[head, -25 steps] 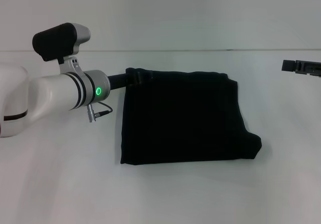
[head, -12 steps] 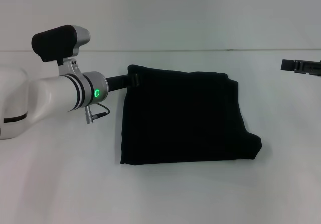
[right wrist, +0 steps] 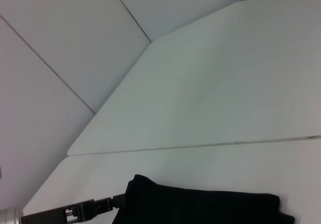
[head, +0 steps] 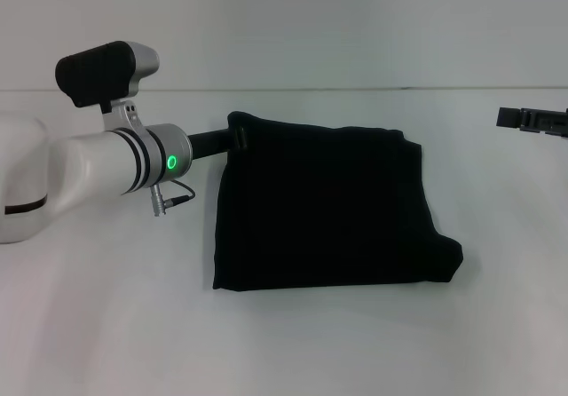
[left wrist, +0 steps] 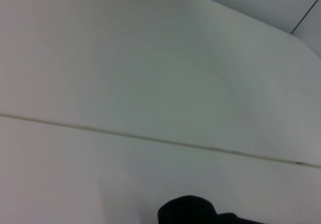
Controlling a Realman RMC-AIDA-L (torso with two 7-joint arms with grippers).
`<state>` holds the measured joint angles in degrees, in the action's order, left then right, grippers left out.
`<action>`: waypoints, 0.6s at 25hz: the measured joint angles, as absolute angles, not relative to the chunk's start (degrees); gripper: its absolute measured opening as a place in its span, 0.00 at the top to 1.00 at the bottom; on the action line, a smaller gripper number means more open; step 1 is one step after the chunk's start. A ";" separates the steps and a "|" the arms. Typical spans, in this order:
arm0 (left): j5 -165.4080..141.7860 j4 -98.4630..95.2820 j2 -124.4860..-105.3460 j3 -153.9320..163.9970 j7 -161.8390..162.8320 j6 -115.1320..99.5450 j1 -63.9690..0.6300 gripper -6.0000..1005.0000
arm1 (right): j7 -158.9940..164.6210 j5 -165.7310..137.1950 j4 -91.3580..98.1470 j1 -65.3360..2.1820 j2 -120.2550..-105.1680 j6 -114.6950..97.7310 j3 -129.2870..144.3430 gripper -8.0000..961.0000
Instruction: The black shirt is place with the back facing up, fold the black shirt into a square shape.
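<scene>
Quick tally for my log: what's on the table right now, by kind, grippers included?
Shirts: 1, the black shirt, folded
Grippers: 2, the left gripper at the shirt's far left corner, the right gripper away to the right
Tables: 1, the white table
Total: 4

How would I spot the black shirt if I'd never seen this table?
Look at the big white table; near its middle lies the black shirt, folded into a flat, roughly square block. The left gripper is at its far left corner. It is soft plain cloth and much bigger than the hard black right gripper off to the right.
</scene>
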<state>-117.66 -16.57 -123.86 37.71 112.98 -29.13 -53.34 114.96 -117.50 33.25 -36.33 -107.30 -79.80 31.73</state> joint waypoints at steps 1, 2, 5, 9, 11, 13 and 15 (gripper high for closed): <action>-117.65 -16.65 -123.81 37.66 113.08 -29.16 -53.38 0.96 | 114.96 -117.50 33.25 -36.30 -107.30 -79.76 31.73 0.17; -117.63 -16.73 -123.78 37.56 113.20 -29.16 -53.40 0.95 | 114.96 -117.51 33.25 -36.28 -107.31 -79.74 31.73 0.17; -117.46 -17.37 -123.77 37.24 113.48 -29.19 -53.25 0.95 | 114.96 -117.51 33.22 -36.19 -107.31 -79.70 31.73 0.18; -117.35 -17.62 -123.59 37.01 113.61 -29.21 -53.15 0.95 | 114.96 -117.50 33.14 -36.13 -107.31 -79.62 31.73 0.18; -117.27 -17.66 -123.52 37.11 113.61 -29.20 -53.14 0.95 | 114.96 -117.51 33.10 -36.12 -107.31 -79.59 31.73 0.18; -117.25 -17.69 -123.52 37.07 113.64 -28.92 -53.17 0.95 | 114.96 -117.51 33.06 -36.12 -107.31 -79.59 31.73 0.18; -117.20 -17.74 -123.60 36.88 113.72 -28.44 -53.20 0.95 | 114.96 -117.51 33.05 -36.12 -107.31 -79.59 31.73 0.18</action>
<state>-117.20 -17.74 -123.60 36.88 113.72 -28.44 -53.20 114.96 -117.51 33.05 -36.12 -107.31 -79.59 31.73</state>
